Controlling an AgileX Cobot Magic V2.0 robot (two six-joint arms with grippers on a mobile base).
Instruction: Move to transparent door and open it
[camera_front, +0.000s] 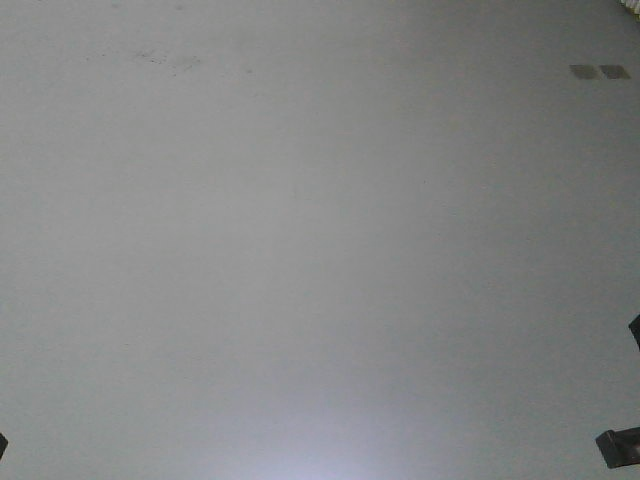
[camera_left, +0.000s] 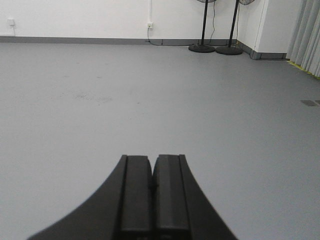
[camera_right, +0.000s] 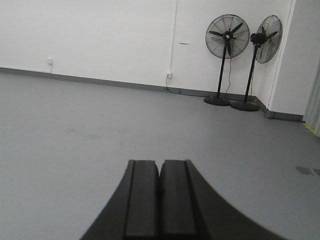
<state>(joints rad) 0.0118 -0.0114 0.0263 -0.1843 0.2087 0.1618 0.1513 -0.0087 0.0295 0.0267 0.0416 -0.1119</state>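
The transparent door is out of view in every frame. My left gripper (camera_left: 152, 159) is shut with its black pads pressed together and nothing between them, pointing over bare grey floor. My right gripper (camera_right: 159, 163) is likewise shut and empty, also aimed across the floor toward the far wall. In the front-facing view only small dark corners of the robot show at the bottom right edge (camera_front: 620, 444) and bottom left edge; the rest is grey floor.
Two black pedestal fans (camera_right: 227, 37) (camera_right: 264, 35) stand in the far right corner by the white wall (camera_right: 100, 35). A grey baseboard runs along the wall. Pale curtains (camera_left: 307, 35) hang at the right. Two dark floor patches (camera_front: 598, 72) lie at upper right.
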